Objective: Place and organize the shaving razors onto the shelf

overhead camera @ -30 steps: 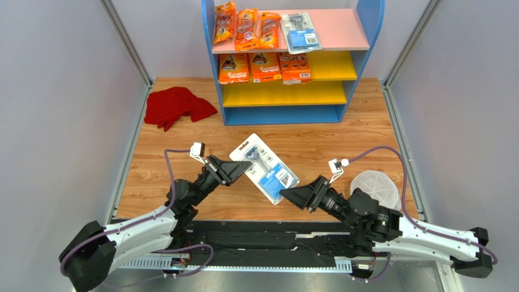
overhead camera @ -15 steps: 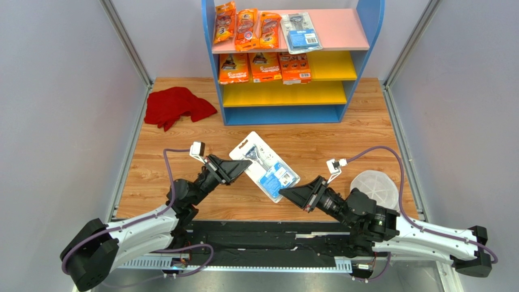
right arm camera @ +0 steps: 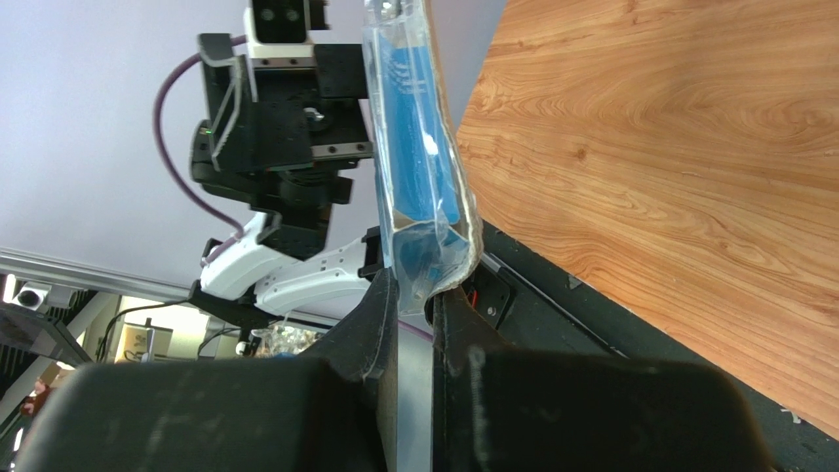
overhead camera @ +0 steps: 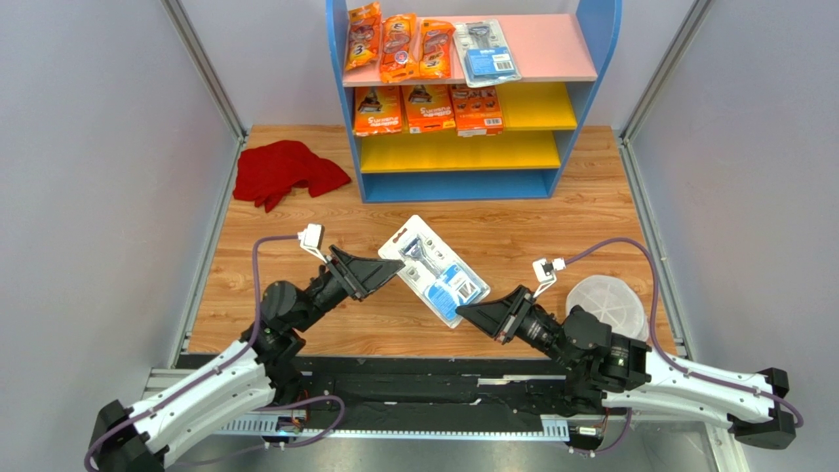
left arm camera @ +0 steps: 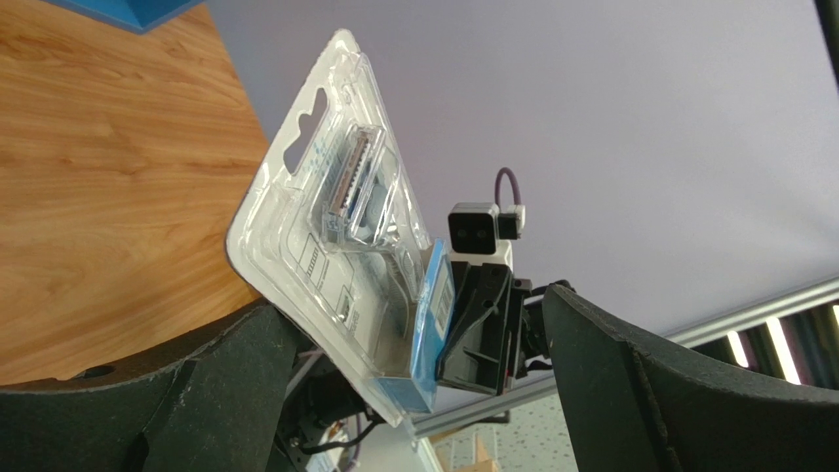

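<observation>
Okay, handover: right gripper (overhead camera: 465, 312) pinches the blister card (overhead camera: 434, 268), left gripper (overhead camera: 394, 269) spread around it, maybe touching; back left away while you keep hold with right

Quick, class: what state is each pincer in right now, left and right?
Left pincer: open, fingers spread wide around the razor blister pack.
Right pincer: closed, gripping the razor blister pack by its bottom edge.

Crumpled red cloth (overhead camera: 286, 172) and round white dish (overhead camera: 611, 301) on wooden table (overhead camera: 591, 197)
</observation>
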You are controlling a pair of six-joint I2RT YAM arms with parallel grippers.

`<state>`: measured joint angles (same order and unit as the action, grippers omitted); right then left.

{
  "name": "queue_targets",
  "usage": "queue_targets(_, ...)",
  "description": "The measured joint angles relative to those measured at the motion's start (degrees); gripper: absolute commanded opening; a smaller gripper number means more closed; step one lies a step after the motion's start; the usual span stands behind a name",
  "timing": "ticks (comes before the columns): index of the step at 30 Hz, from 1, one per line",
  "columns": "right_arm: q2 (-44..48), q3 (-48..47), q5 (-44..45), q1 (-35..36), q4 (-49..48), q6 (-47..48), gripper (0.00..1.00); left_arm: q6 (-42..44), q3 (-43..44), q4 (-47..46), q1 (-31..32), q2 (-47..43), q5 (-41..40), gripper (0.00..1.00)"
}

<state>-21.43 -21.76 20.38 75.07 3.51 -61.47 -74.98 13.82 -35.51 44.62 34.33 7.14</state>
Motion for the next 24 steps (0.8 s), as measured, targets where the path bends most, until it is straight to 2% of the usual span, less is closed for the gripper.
queue_targets(5,0.68,0.02,0.85,0.0,1.09,-0.46,0.0,10.67,14.27,31.04,0.13,-4.92,-4.39,0.99)
queue_targets(8,0.52,-0.09,1.49,0.0,3.26,-0.63,0.0,15.45,23.47,48.04,0.17,-4.42,-10.97,0.99)
queue_targets(11,-0.42,-0.44,1.88,0.0,5.66,-0.63,0.0,17.31,31.06,64.57,0.17,-2.47,-19.78,0.99)
queue_targets(14,-1.66,-1.31,2.14,0.0,7.3,-0.63,0.0,17.22,33.73,77.26,0.17,-0.31,-26.8,0.99)
queue_targets(18,-3.54,-4.17,3.17,0.0,10.69,-0.85,0.0,17.05,32.54,87.43,0.17,0.81,-30.88,0.99)
queue_targets(24,-8.87,-13.05,4.76,0.0,13.18,1.25,0.0,17.03,28.59,90.58,0.17,-1.7,-31.26,0.99)
